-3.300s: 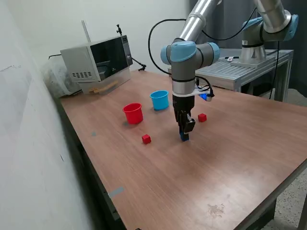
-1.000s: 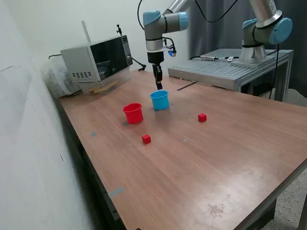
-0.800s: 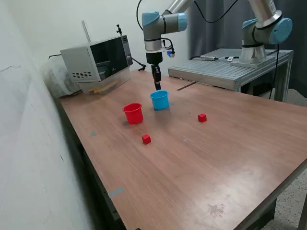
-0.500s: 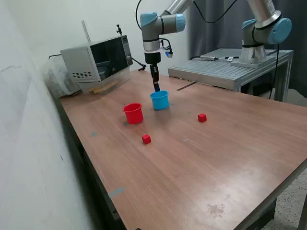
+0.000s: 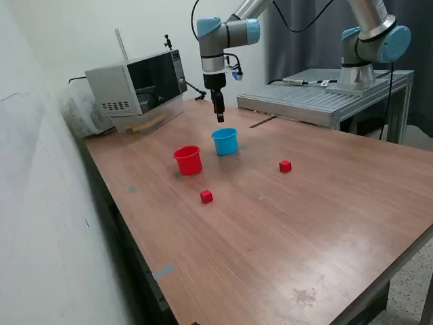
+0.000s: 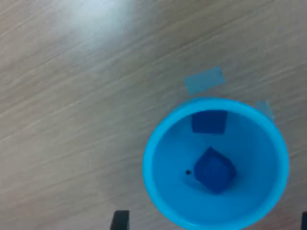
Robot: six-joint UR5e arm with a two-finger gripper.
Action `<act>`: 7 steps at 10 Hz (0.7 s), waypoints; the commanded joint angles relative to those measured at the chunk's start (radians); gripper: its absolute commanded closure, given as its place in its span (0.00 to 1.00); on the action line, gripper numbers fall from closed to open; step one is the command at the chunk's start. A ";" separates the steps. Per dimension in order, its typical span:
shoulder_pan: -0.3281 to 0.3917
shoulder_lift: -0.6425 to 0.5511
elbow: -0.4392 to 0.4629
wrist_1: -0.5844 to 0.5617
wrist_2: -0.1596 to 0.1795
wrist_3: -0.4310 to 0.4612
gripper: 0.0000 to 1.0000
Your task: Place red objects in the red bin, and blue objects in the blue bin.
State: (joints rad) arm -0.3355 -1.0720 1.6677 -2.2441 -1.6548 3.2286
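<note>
Wrist view: two dark-blue cubes are seen inside the blue cup [image 6: 165, 143], one [image 6: 216, 170] lying tilted on the cup's floor and the other [image 6: 209, 121] close against the inner wall; whether the two touch cannot be told. The blue part of the sorting is therefore judged done.

In the exterior view the blue cup [image 5: 225, 142] is taken as the landmark. The red cup [image 5: 188, 161] stands just beside it on the desk [image 5: 325, 223], toward the exterior view's left. One red cube [image 5: 206, 196] lies nearer the camera than the blue cup, a little in front of the red cup; the other red cube [image 5: 285, 166] lies well apart from the blue cup toward the exterior view's right. Neither has been binned.

The end effector [image 5: 219, 118] hangs above the blue cup, apart from its rim. Nothing is seen between its fingers, and they are spread: in the wrist view two dark tips show far apart at the frame's edge.

The step in hand is judged to be the clearing of the blue cup before a red cube is fetched. It would be done well if height is gained before any sideways travel, so that the rims of both cups are not clipped. The fingers should be kept spread fully before the descent and aligned with the cube's flat faces.
</note>
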 commanded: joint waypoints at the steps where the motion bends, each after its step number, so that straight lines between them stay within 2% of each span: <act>1: 0.057 -0.084 0.003 0.077 0.003 -0.053 0.00; 3: 0.131 -0.202 0.000 0.209 0.007 -0.062 0.00; 5: 0.205 -0.306 0.012 0.302 0.007 -0.150 0.00; 7: 0.231 -0.356 0.047 0.313 0.007 -0.147 0.00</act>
State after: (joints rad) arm -0.1337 -1.3830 1.6929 -1.9531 -1.6476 3.0917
